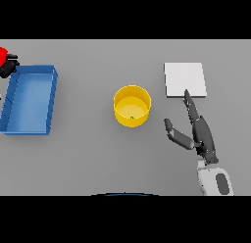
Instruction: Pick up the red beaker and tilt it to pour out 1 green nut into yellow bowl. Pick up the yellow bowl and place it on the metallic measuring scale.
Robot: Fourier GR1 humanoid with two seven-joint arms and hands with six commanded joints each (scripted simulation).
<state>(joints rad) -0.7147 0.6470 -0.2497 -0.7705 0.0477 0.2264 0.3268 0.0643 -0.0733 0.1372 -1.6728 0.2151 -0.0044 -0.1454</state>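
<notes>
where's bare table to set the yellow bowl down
Bare table lies between the blue bin and yellow bowl, and all along the near edge. It is crowded on the right: the right hand sits below the scale.

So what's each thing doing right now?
Bowl: upright on the table, a small green nut inside, nothing touching it.
Scale: nothing on it.
Blue bin: looks empty.
Beaker: at the far left edge, held by the left robot hand.
Right robot hand: open, fingers straight, fingertip at the scale's near edge.
</notes>
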